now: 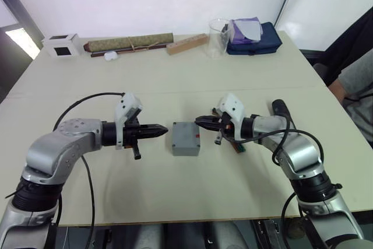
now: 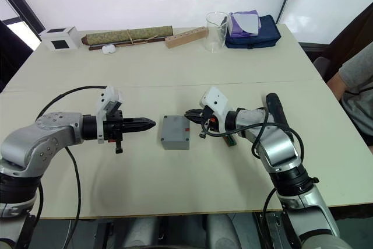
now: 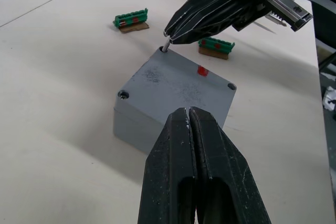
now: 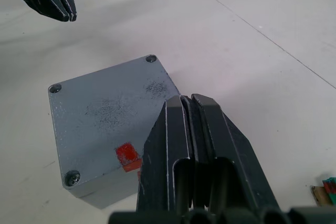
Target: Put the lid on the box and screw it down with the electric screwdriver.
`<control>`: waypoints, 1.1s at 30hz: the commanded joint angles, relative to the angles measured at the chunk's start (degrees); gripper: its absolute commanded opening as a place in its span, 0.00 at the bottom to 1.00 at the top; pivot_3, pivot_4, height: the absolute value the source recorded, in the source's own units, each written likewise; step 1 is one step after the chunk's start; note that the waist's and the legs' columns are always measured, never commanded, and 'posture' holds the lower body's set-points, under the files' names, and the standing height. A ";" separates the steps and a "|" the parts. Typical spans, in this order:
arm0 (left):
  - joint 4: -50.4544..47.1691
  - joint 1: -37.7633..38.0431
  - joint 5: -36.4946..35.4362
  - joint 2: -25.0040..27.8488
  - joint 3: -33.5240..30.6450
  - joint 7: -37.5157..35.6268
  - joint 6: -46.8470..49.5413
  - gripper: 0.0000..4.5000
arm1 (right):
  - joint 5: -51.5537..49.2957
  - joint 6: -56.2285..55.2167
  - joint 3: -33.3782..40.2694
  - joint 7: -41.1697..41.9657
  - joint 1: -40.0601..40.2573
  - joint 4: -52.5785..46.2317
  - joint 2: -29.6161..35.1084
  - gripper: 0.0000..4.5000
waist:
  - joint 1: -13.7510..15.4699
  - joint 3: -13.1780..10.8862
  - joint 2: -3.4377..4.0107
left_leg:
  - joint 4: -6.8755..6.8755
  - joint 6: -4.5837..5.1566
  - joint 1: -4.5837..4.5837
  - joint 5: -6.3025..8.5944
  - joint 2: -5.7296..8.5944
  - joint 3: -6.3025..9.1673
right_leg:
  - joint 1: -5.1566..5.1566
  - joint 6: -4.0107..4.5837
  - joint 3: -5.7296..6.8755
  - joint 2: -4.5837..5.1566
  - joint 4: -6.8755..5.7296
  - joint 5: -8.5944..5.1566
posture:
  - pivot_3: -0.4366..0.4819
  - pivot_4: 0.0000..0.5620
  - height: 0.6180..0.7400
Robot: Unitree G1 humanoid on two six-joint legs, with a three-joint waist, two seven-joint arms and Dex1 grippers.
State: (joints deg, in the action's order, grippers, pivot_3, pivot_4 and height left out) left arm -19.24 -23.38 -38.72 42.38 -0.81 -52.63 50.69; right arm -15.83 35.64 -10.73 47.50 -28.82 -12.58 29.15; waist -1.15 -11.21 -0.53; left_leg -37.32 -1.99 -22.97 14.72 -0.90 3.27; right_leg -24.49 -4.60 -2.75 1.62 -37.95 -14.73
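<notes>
While the lid sits on the box mid-counter, both claws are pressed together: left claw empty, right claw pinching a thin metal pin at a corner hole. Risk: pin slips sideways, shifting the unclamped box.

lid: matt grey, faintly scuffed, metal-look screws at corners | table: smooth matt cream | left gripper fingers: ribbed matt black plastic | cup: clear glossy plastic | block near far edge: bare wood
</notes>
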 commanded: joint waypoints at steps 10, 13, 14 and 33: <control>-0.63 -1.38 0.69 -0.97 0.17 0.52 -1.16 0.00 | 0.51 -0.96 -0.28 0.60 -0.10 -0.38 0.31 0.19 | 0.01 0.00 0.00 | 0.00 0.00 0.00 0.00 0.00 0.00 | 0.00 0.00 0.00 0.00 0.00 0.00 | 0.48 0.27 1.00; -0.71 -1.38 0.75 -1.09 0.18 0.58 -1.13 0.00 | 0.45 -0.82 -0.29 0.81 -0.17 -0.42 0.45 0.47 | 0.00 0.00 0.00 | 0.00 0.00 0.00 0.00 0.00 0.00 | 0.00 0.00 0.00 0.00 0.00 0.00 | 0.48 0.27 1.00; -0.73 -1.40 0.74 -1.17 0.18 0.64 -1.11 0.00 | 0.41 -0.71 -0.17 0.84 -0.28 -0.41 0.49 0.58 | -0.01 0.00 0.00 | 0.00 0.00 0.00 0.00 0.00 0.00 | 0.00 0.00 0.00 0.00 0.00 0.00 | 0.48 0.27 1.00; -0.21 -13.56 2.48 -4.07 9.25 -9.73 -7.18 0.00 | -14.74 46.11 20.91 -1.11 -12.20 -0.60 26.53 0.98 | 0.13 -0.10 0.14 | 0.04 0.00 -0.03 0.00 0.02 -0.04 | -0.04 0.01 -0.03 -0.01 0.04 0.00 | 0.48 0.27 1.00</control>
State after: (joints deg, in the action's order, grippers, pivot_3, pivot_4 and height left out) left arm -18.48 -35.25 -36.65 38.22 7.74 -59.70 45.88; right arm -28.97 74.57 6.72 46.12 -36.24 -14.78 52.10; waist -1.02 -11.31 -0.39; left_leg -37.27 -1.98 -23.01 14.72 -0.87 3.22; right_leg -24.52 -4.59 -2.78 1.63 -37.91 -14.73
